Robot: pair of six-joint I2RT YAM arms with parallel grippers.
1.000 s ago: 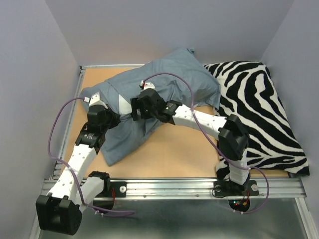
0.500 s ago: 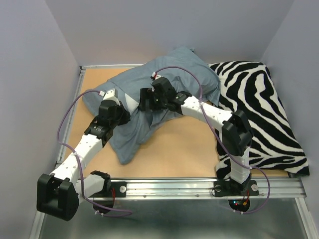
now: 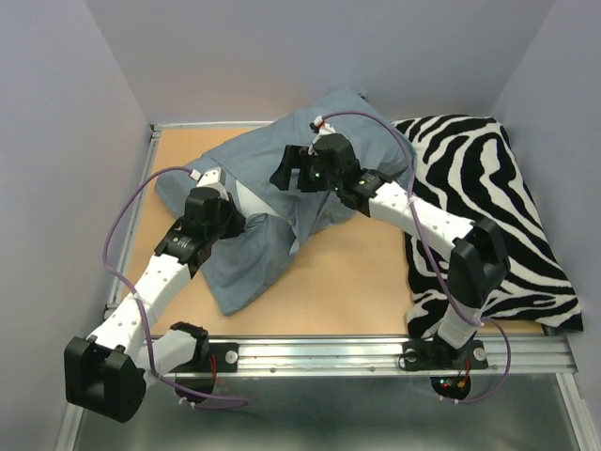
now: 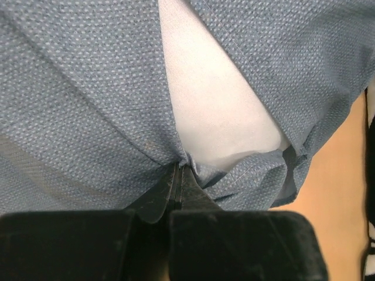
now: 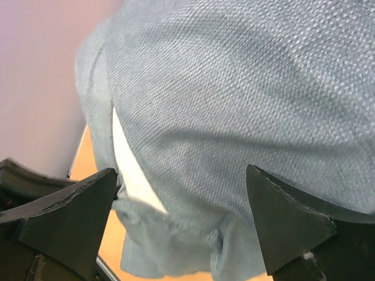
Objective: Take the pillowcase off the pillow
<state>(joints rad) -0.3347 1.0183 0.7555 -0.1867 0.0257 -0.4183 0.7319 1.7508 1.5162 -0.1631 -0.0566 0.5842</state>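
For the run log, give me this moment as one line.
left hand: shut on pillowcase | right hand: open over pillowcase | pillow: partly exposed

We see the pillowcase (image 3: 249,155) as a plain dusty blue-grey, and in the wrist views its weave shows a fine speckle of paler blue dots, while the pillow (image 4: 217,117) showing through its opening is plain white. Beside it the cushion (image 3: 498,188) carries bold black-and-white zebra stripes, and the table (image 3: 357,282) under them is a warm tan. We note that the left arm (image 3: 155,287) and the right arm (image 3: 423,214) are white with black joints, trailed by purple cables (image 3: 113,244).
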